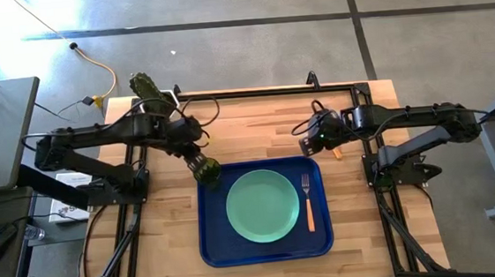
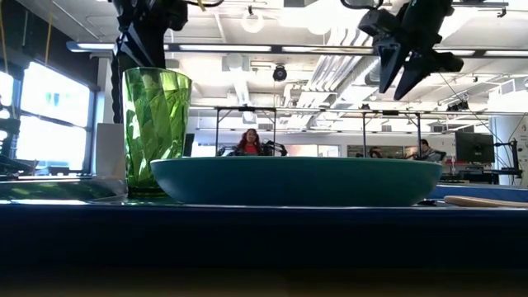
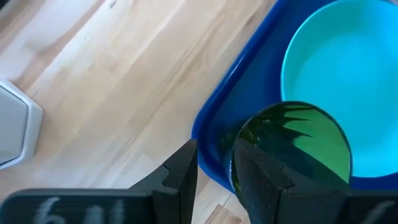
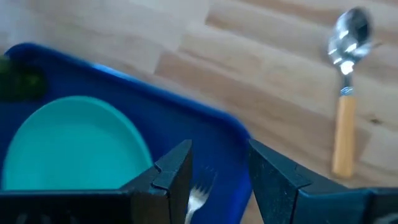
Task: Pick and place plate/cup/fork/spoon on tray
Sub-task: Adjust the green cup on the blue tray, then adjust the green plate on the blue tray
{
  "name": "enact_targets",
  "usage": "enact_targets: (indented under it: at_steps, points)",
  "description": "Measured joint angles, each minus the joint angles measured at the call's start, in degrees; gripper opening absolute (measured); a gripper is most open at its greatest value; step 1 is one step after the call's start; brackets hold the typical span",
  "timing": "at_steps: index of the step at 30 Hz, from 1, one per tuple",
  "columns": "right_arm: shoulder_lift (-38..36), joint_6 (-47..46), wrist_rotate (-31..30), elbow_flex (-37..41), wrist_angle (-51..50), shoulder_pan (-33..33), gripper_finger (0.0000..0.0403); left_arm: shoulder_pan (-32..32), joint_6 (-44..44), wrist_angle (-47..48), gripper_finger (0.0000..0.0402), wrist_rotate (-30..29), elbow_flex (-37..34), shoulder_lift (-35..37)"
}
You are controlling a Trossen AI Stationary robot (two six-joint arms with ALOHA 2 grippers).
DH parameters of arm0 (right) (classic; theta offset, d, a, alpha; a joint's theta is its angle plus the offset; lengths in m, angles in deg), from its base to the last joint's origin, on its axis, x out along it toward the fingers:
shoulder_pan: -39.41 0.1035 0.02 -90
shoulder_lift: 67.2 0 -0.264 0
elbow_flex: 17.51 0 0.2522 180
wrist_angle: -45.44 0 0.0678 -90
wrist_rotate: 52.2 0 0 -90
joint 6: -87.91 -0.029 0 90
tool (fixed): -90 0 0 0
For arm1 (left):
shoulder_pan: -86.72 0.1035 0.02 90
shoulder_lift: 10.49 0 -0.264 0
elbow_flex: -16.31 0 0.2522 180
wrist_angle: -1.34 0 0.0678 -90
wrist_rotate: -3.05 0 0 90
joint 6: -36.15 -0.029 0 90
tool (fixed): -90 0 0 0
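Here the tray (image 1: 267, 243) lies in the lower centre of the high view on the wooden table (image 1: 167, 242); the plate (image 1: 263, 206) sits flat in its middle, and the fork (image 1: 307, 203) lies on the tray floor just right of the plate, tines toward the top of the frame. The cup (image 1: 204, 169) stands upright in the tray's upper-left corner, beside the plate's upper-left edge; in the low view it rises at the left, just beside the plate's rim. The left gripper (image 1: 198, 163) is over the cup; in the left wrist view its fingers (image 3: 180, 177) straddle the cup's wall at the rim, one outside and one inside, set close to it; whether they press it or stand just clear, I cannot tell. The right gripper (image 1: 306, 146) hangs above the tray's upper-right corner, raised off the table in the low view, its fingers spread with nothing between them. The spoon (image 4: 346, 84) lies on bare wood outside the tray, near that corner; in the high view only its orange handle shows, just below the right gripper's head. A white pot (image 3: 13, 132) stands on the table at the left edge of the left wrist view.
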Motion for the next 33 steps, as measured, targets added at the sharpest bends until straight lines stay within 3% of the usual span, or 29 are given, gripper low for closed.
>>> enact_targets:
  at_steps: [9,26,33]
  points:
    - [1.4,-1.7,5.6,0.0,6.1,2.6,0.0139,1.6,0.1,-0.8,0.0097,-0.1,0.0,4.6]
    - [12.9,-8.0,2.0,0.0,6.9,10.2,0.0139,1.4,-8.6,-17.0,0.0097,-0.4,0.0,9.3]
    - [19.8,-8.0,1.9,0.0,8.4,12.1,0.0139,1.4,-11.4,-19.7,0.0097,-0.4,0.0,9.3]
